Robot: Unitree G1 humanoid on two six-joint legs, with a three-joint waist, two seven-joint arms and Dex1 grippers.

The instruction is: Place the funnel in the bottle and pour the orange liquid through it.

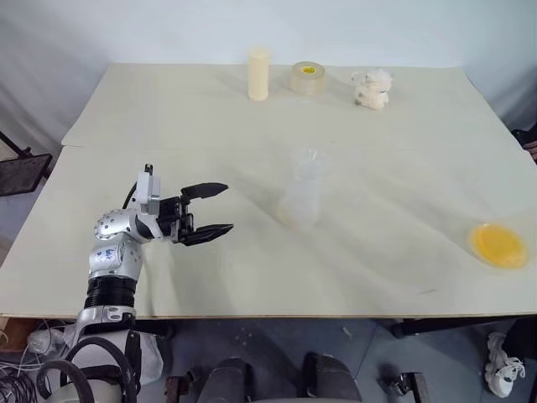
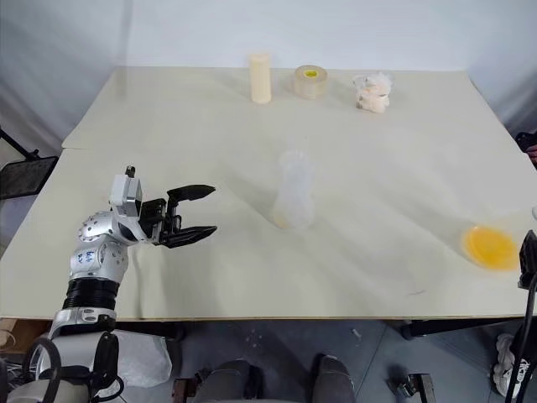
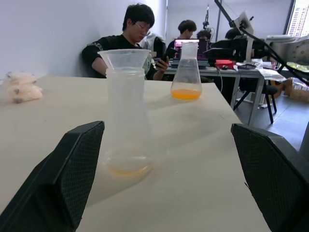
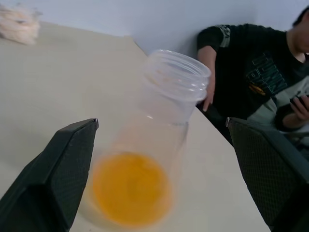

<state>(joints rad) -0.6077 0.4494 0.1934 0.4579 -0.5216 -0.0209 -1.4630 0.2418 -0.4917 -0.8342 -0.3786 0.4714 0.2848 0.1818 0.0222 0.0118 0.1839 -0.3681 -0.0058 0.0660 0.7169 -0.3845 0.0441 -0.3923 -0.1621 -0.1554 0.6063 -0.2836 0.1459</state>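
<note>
From the head views, the bottle [image 1: 300, 197] stands upright near the middle of the table [image 1: 394, 126], with the funnel [image 1: 307, 159] seated in its neck. The left end effector [image 1: 210, 210] hovers over the table well to the bottle's left, its two black fingers spread wide and pointing toward the bottle, holding nothing. A second flask [image 1: 498, 244] with the orange liquid [image 1: 498, 246] in its base stands close to the table's right edge, well apart from the bottle. At the far edge stand a cream cylinder [image 1: 258, 73], a tape roll [image 1: 308, 78] and a crumpled white wad [image 1: 372, 89].

In the left wrist view, the bottle [image 3: 126, 121] rises between the open fingers [image 3: 63, 179] but beyond their tips, not touched. The funnel [image 3: 124, 59] sits in its mouth, and a faint orange film lies at its bottom. The second flask [image 3: 187, 72] stands farther off, and people [image 3: 130, 38] sit at desks behind.

In the right wrist view, the right end effector [image 4: 159, 125] is spread wide and empty, with the second flask [image 4: 149, 159] between the fingers [image 4: 53, 174], just ahead of them and touching neither. The orange liquid [image 4: 130, 188] pools in its base. A seated person [image 4: 256, 72] in a dark top is behind the table.
</note>
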